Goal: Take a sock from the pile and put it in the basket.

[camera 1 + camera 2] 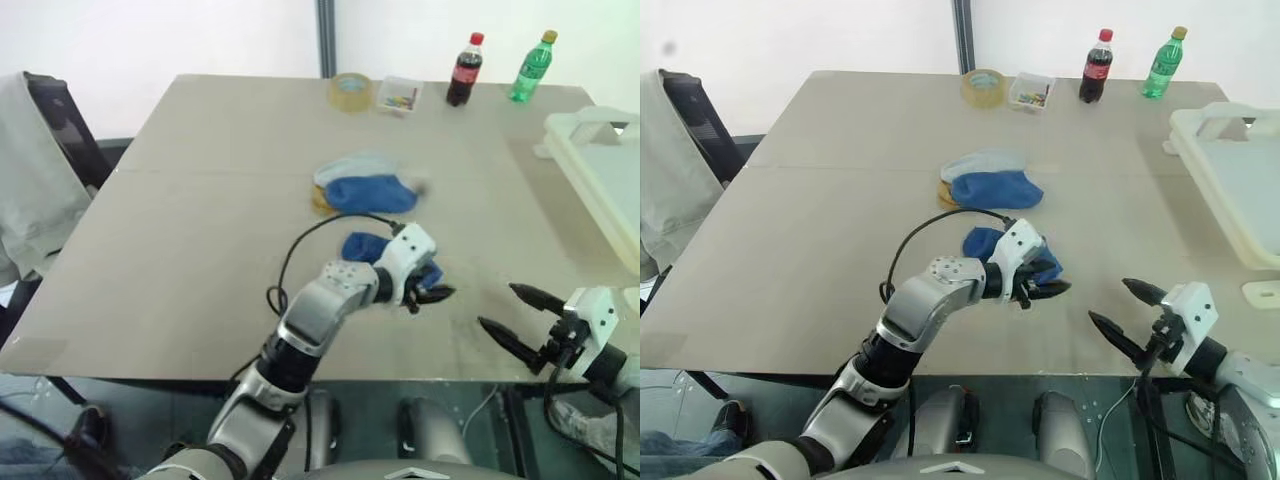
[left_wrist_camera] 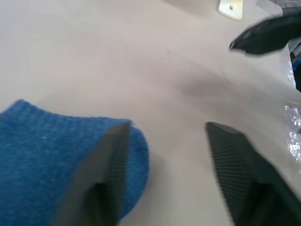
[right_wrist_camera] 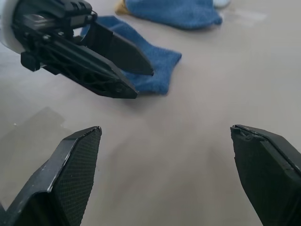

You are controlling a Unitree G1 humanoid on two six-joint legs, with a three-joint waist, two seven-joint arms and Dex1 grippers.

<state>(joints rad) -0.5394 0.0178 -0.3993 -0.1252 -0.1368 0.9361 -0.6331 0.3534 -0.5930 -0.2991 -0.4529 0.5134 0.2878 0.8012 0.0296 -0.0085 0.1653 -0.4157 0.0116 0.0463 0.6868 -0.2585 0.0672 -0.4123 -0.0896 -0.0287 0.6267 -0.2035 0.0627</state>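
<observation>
Blue sock (image 1: 985,243) lies on the desk (image 1: 820,220) beside my left pincer (image 1: 1045,291), fingers apart, empty; my right pincer (image 1: 1118,312) gapes wide, empty.

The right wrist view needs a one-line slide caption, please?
Open right gripper faces the left gripper beside a blue sock on the table.

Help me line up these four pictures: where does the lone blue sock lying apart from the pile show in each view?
Left eye view: lone blue sock at centre, partly behind the left end effector.
Right eye view, centre, nearer than the pile.
Left wrist view, beside one finger.
Right wrist view, behind the left end effector.
Shared landmark: the left end effector beside the sock.
</observation>
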